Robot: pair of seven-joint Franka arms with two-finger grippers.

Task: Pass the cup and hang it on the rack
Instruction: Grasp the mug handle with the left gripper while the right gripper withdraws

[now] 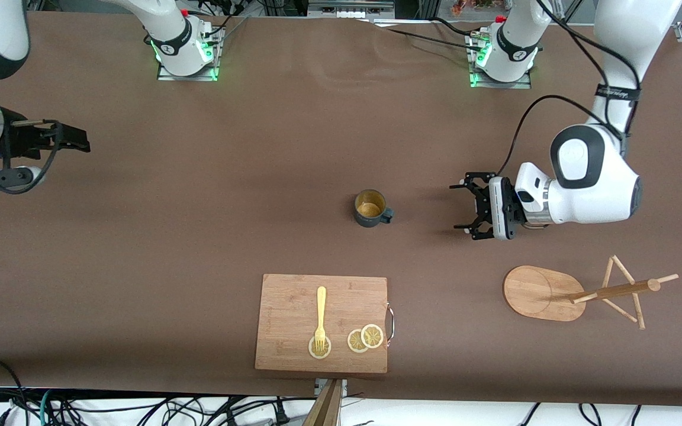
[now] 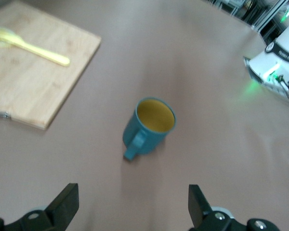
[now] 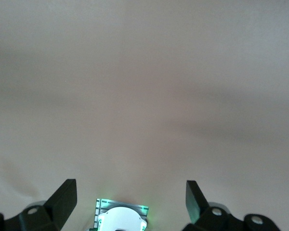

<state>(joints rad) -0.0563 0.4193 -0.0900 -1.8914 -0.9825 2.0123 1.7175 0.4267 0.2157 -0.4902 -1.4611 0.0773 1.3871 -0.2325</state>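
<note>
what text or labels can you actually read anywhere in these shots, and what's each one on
None can be read.
Left arm: a dark band carries pale lettering, too small to read.
Right arm's base, seen in the left wrist view: a dark band with white lettering, too blurred to read.
Cup, cutting board and rack: no text visible.

Right hand (image 3: 130,199) open, both fingers (image 3: 62,197) spread wide over bare brown counter (image 3: 144,86). White arm base (image 3: 121,219) with green lights on metal plate, seen between fingers. Nothing held.
</note>
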